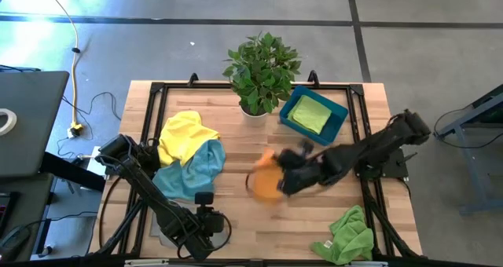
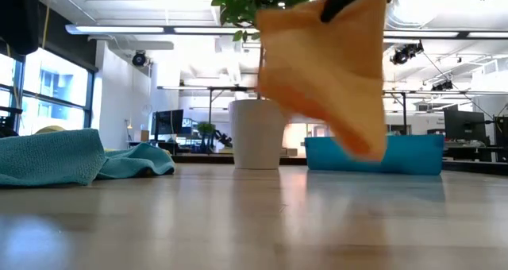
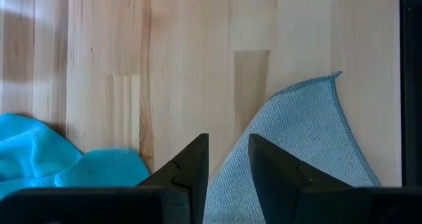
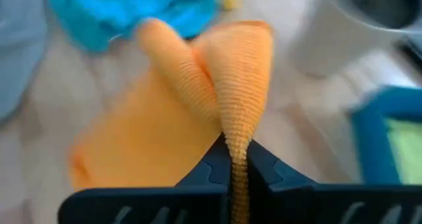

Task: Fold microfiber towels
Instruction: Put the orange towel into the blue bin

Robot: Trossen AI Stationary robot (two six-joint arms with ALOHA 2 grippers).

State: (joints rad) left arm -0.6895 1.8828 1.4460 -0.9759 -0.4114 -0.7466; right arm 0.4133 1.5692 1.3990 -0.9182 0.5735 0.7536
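Observation:
My right gripper (image 1: 289,177) is shut on the orange towel (image 1: 267,185) above the table's middle. The towel shows hanging in the low view (image 2: 325,71). My left gripper (image 3: 227,178) waits near the table's front left, its fingers a little apart and empty, over a corner of the grey towel (image 3: 303,138), which lies flat. The yellow towel (image 1: 187,132) and the light blue towel (image 1: 192,170) lie crumpled together at the left. One green towel (image 1: 350,235) lies crumpled at the front right. Another green towel (image 1: 310,114) lies in the teal bin (image 1: 339,118). My right gripper pinches a bunched fold of the orange towel (image 4: 239,148) between its two fingers; the cloth is gathered into ridges there, in more than one layer. The rest of the towel hangs slack below the fingers, its lowest corner (image 2: 361,147) clear of the table.
A potted plant (image 1: 261,67) in a white pot stands at the table's far middle, next to the teal bin. Bare wood lies in the middle and front of the table (image 1: 275,228). A black frame runs along the table's edges.

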